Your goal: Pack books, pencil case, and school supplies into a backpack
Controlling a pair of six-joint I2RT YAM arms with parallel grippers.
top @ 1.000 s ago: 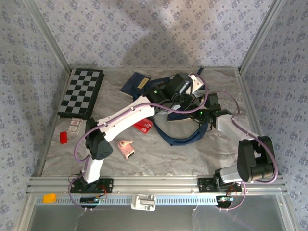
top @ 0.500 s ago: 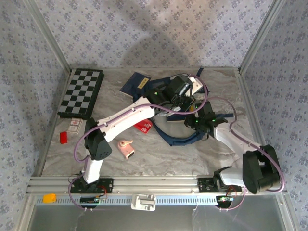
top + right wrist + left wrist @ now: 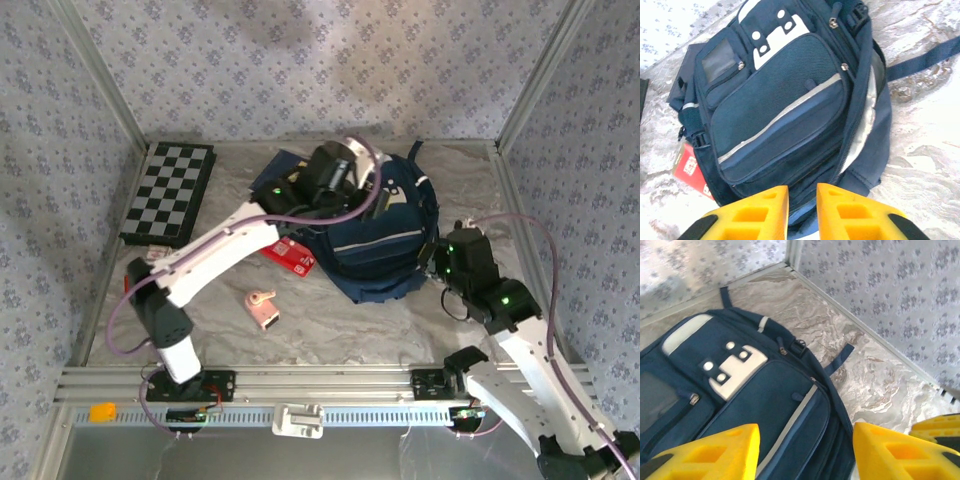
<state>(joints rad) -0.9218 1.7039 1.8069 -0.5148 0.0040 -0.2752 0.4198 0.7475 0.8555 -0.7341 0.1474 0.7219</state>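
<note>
The backpack (image 3: pixel 385 235) lies front panel up on the table (image 3: pixel 350 340), right of the middle of its width and toward the far edge. Its main zip (image 3: pixel 866 107) is parted along one side, exposing pale lining. The left gripper (image 3: pixel 806 437) hangs above the backpack's front pocket with its fingers spread wide and nothing between them. The right gripper (image 3: pixel 802 192) stands at the backpack's near right side with its fingers almost pressed together. A narrow gap remains between them and nothing is visibly pinched. Whether the tips touch the fabric cannot be told.

The pencil case (image 3: pixel 290 253) lies against the backpack's left side, partly tucked under it. The pink gadget (image 3: pixel 262 308) lies nearer the near edge, apart from both. One navy book (image 3: pixel 282 162) shows at the far edge behind the left arm, and the checkered board (image 3: pixel 170 192) occupies the far left corner.

Judgement: the step in hand is preparing the backpack, as no item is being carried and the opening is only a slit. The next move calls for one gripper to take the zip edge and lift it clear of the lining. The other gripper should then collect the nearest item, probably the pencil case, and feed it in flat.
</note>
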